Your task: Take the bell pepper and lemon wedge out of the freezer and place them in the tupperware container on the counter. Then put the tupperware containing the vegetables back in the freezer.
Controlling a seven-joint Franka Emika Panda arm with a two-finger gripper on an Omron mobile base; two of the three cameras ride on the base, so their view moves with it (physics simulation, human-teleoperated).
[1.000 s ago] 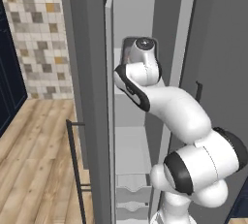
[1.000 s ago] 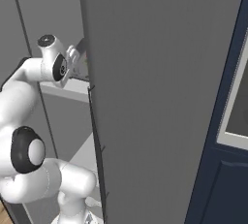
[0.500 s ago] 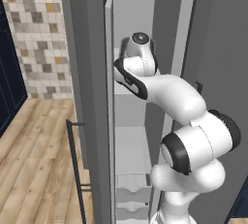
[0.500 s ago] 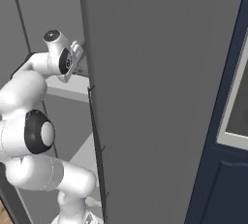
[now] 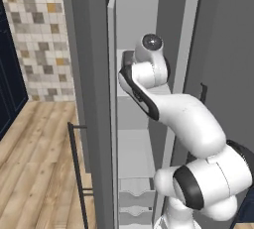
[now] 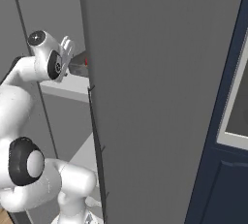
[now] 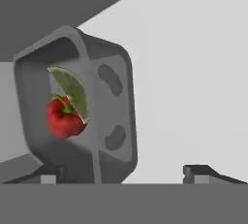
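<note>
The dark grey tupperware container stands on the freezer's white shelf, seen in the hand view with its opening toward the camera. Inside it lie the glossy red bell pepper and, touching it just above, the olive-green lemon wedge.

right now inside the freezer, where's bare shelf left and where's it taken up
In the hand view, the white shelf lies bare beside the shallow dark grey tupperware container. Inside it is only partly filled: the glossy red bell pepper and the olive-green lemon wedge lie together. The open gripper has drawn clear of its rim.
</note>
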